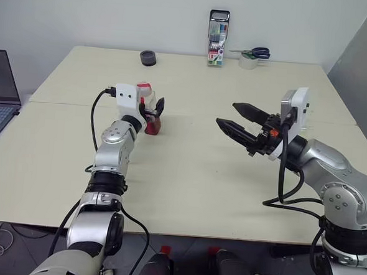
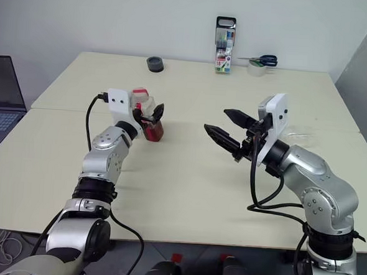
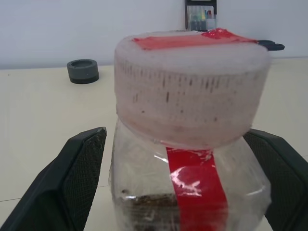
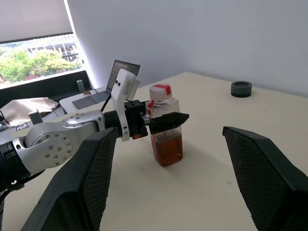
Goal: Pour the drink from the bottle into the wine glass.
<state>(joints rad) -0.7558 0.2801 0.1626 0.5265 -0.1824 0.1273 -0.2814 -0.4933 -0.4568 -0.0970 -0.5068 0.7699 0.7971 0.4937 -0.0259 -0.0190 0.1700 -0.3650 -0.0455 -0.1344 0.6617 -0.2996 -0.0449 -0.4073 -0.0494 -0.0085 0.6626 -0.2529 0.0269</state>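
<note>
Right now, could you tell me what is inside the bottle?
The bottle holds reddish-brown drink in its lower part; the upper part looks empty. A red label strip covers part of its front.

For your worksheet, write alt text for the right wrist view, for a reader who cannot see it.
The left tool has its open fingers on either side of a capped bottle standing upright on a pale table, with reddish-brown drink filling its lower part. The right tool's two black fingers stand apart in the foreground, holding nothing. A dark ring lies farther back.
</note>
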